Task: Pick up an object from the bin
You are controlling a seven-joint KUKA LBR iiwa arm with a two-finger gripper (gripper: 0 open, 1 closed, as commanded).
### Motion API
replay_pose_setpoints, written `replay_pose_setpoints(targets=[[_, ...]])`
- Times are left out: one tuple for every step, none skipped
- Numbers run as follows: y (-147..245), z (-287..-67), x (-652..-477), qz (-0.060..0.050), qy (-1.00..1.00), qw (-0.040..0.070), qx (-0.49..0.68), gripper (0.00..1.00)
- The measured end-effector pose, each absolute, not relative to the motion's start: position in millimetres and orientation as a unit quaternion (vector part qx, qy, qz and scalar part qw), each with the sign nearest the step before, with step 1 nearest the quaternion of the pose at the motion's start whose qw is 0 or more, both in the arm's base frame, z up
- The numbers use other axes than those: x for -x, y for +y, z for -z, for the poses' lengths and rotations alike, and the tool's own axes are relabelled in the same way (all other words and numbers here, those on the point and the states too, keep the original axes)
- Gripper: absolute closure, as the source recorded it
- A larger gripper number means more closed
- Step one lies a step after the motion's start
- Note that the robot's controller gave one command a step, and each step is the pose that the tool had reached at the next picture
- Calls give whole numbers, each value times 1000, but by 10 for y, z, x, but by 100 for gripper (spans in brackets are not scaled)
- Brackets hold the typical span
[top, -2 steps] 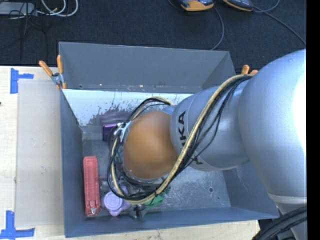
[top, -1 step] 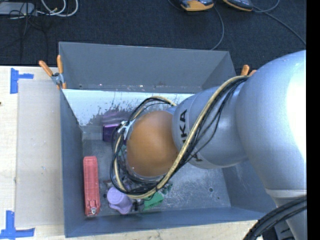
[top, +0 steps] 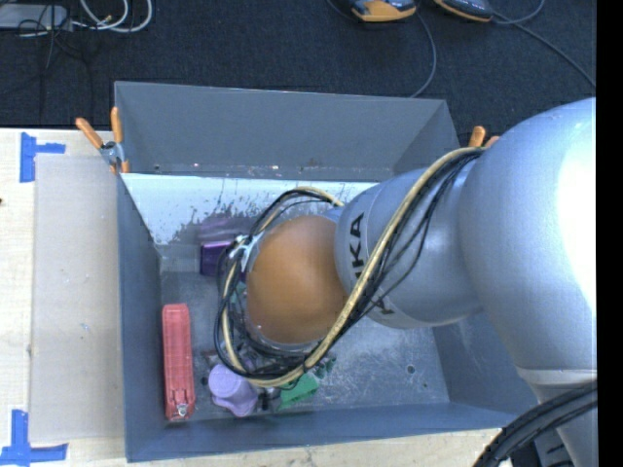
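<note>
Nearest, by the front wall of the grey bin (top: 292, 441), a lilac lump (top: 230, 387) with rounded lobes lies on the floor, left of the middle. Just to its right is a small green piece (top: 303, 387), partly under the robot's wiring. Left of the lilac lump, a long flat red bar (top: 176, 358) lies along the left wall, its near end close to the front corner. The gripper (top: 256, 360) is low over the near-left part of the floor, directly above and behind the lilac lump and the green piece. It is dark and mostly covered from above, so whether it is open, closed or round either thing cannot be told. Over it sits the rounded orange cover (top: 292, 280) on the wrist, ringed by black and yellow cables (top: 227, 305). Further back, a dark purple cup (top: 214, 256) lies near the sloping back wall, just left of the cover. The silver arm (top: 428, 251) comes in from the right.
</note>
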State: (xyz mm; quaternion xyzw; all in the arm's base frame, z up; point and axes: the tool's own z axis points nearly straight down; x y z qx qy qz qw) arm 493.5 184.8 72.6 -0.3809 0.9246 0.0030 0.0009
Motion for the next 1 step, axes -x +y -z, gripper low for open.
replay_pose_setpoints(targets=[[1843, -765, -4922, -3, 925, -1, 381, 100]])
